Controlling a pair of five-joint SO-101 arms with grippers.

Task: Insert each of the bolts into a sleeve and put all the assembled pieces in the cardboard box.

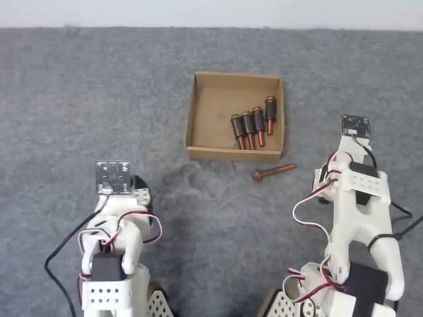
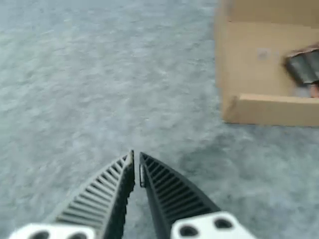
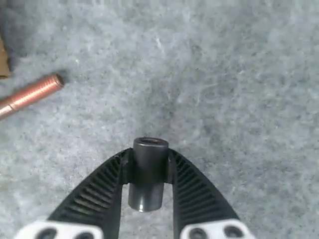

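Observation:
A copper bolt (image 1: 273, 172) lies on the grey carpet just in front of the cardboard box (image 1: 198, 112); its threaded end (image 3: 31, 95) shows in the right wrist view. Several assembled bolt-and-sleeve pieces (image 1: 252, 125) lie inside the box. My right gripper (image 3: 148, 164) is shut on a dark sleeve (image 3: 147, 172), held with its hollow end facing toward the camera, a short way right of the loose bolt. My left gripper (image 2: 135, 162) hovers shut and empty over bare carpet, left of the box corner (image 2: 234, 107).
Grey carpet covers the whole table. Both arm bases stand at the near edge, the left arm (image 1: 117, 218) and right arm (image 1: 357, 198). Open carpet lies between them and left of the box.

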